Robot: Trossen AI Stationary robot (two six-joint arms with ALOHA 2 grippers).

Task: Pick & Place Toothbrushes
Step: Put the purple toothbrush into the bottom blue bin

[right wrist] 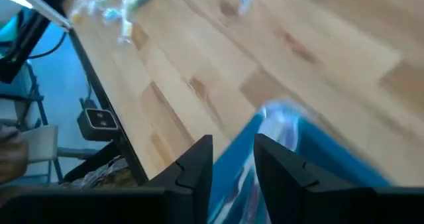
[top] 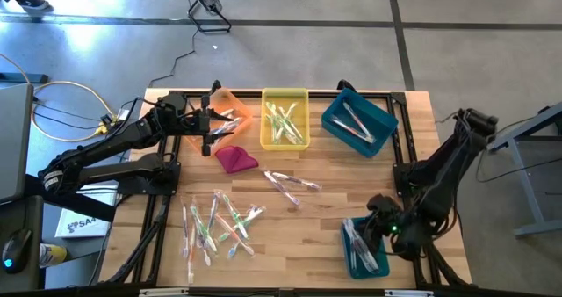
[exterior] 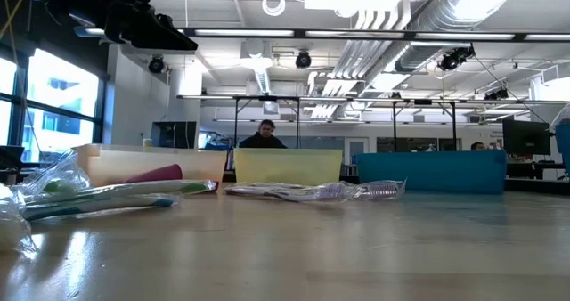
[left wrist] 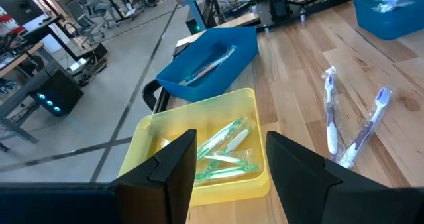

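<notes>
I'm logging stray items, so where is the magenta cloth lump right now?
In the high view the magenta cloth lump lies on the table's left half, just in front of the orange bin, left of the yellow bin.

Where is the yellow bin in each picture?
High view: yellow bin at the table's far edge, middle.
Low view: yellow bin in the centre, far across the table.
Left wrist view: yellow bin just beyond the fingers.
Right wrist view: not in it.
Shared landmark: the blue bin beside it.

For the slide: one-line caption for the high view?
Left pincer open over the orange bin; right pincer above the near teal bin.
</notes>
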